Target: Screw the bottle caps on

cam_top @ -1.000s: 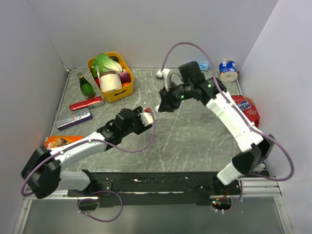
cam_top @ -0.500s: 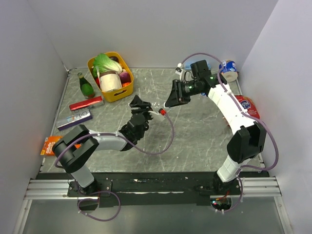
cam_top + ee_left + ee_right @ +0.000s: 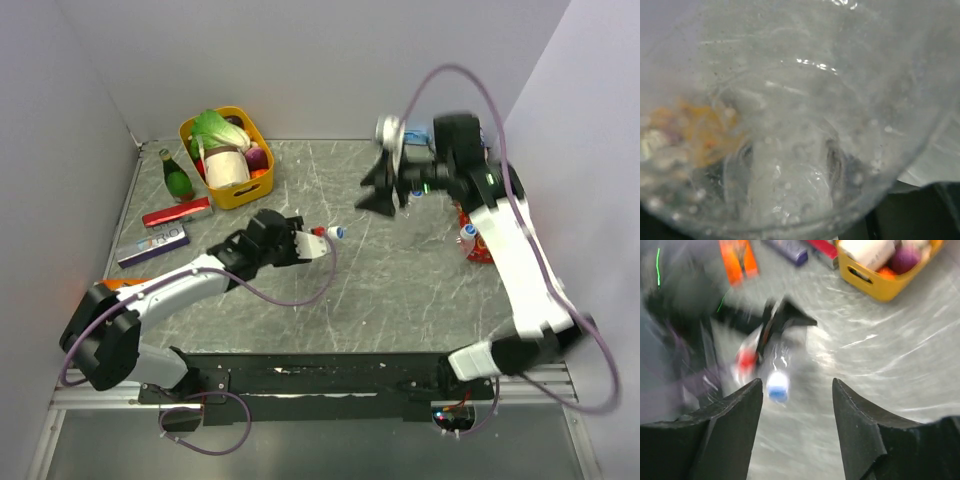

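Note:
My left gripper (image 3: 303, 243) is shut on a small clear bottle (image 3: 318, 238), held on its side above the table's middle. A blue cap (image 3: 339, 232) sits on the bottle's neck, pointing right. In the left wrist view the bottle's clear wall (image 3: 805, 125) fills the frame and hides the fingers. My right gripper (image 3: 380, 193) hangs open further back and to the right, apart from the cap. In the blurred right wrist view the same cap (image 3: 777, 386) and a red cable plug show beyond my open right gripper (image 3: 797, 390), nothing between its fingers.
A yellow basket (image 3: 243, 193) of groceries and a green glass bottle (image 3: 177, 178) stand at the back left. A red box (image 3: 178, 212), a purple box (image 3: 152, 245) and an orange packet (image 3: 120, 286) lie along the left. A red bag (image 3: 497, 222) lies at the right, a small blue-and-white item (image 3: 467, 232) beside it.
My right gripper has opened and drawn back to the right, away from the cap. My left arm has shifted while still holding the bottle, which now carries the blue cap.

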Robot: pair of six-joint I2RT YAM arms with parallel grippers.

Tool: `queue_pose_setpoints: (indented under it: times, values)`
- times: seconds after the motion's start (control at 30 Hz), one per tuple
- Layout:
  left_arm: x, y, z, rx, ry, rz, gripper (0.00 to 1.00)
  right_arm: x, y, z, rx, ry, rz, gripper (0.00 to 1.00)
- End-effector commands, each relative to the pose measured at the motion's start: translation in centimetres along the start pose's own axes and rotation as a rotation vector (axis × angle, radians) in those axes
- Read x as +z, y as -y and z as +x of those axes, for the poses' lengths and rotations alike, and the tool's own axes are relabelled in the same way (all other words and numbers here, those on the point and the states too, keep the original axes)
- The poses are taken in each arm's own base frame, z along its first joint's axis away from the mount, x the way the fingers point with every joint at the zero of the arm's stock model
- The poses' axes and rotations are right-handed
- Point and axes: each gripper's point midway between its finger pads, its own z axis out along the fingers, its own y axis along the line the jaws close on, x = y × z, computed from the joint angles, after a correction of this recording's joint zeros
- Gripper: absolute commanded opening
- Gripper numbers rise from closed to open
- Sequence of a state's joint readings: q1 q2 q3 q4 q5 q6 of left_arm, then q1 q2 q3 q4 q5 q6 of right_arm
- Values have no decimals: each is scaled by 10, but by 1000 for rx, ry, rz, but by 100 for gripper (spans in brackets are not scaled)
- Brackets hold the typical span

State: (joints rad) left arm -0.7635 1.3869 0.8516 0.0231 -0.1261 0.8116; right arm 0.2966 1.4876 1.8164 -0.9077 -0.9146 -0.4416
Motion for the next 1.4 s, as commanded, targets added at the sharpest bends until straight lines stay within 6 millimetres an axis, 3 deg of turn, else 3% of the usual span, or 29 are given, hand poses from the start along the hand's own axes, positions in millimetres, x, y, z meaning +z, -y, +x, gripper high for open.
queue_pose_setpoints:
  times: [0.0,0.07,0.1,0.23,0.67,1.0,1.17,1.2,1.23,1.27,1.3,1.33,1.37]
  values:
    - [-50,76,-10,-116,117,553,1,-9,-67,45,-728,-114,-93,64]
    - [-60,78,-26,-110,195,608,1,-12,-83,45,-916,-84,-88,65]
    - [-63,81,-28,-109,207,629,1,-3,-95,58,-942,-91,-136,65]
    - [-65,78,-42,-124,255,650,1,8,-106,64,-1020,-126,-169,65]
    - [-72,79,-48,-106,277,687,1,35,-119,73,-1066,-169,-287,59]
    - [-67,70,-52,-107,284,654,1,43,-121,70,-994,-175,-313,22]
    - [-55,46,-67,-154,322,525,1,61,-110,74,-756,-235,-264,2]
    - [-51,38,-60,-170,290,458,1,62,-104,62,-708,-234,-226,0]
    - [-50,33,-62,-223,282,415,1,65,-102,64,-551,-267,-193,0]
    - [-45,12,-73,-235,329,311,1,79,-88,75,-431,-334,-178,0]
    - [-48,8,-72,-266,334,252,1,72,-89,63,-309,-337,-185,0]
    - [-46,-12,-69,-366,299,107,1,74,-91,63,-80,-357,-176,0]
    - [-51,-39,-84,-403,375,-33,1,85,-85,73,92,-397,-190,0]
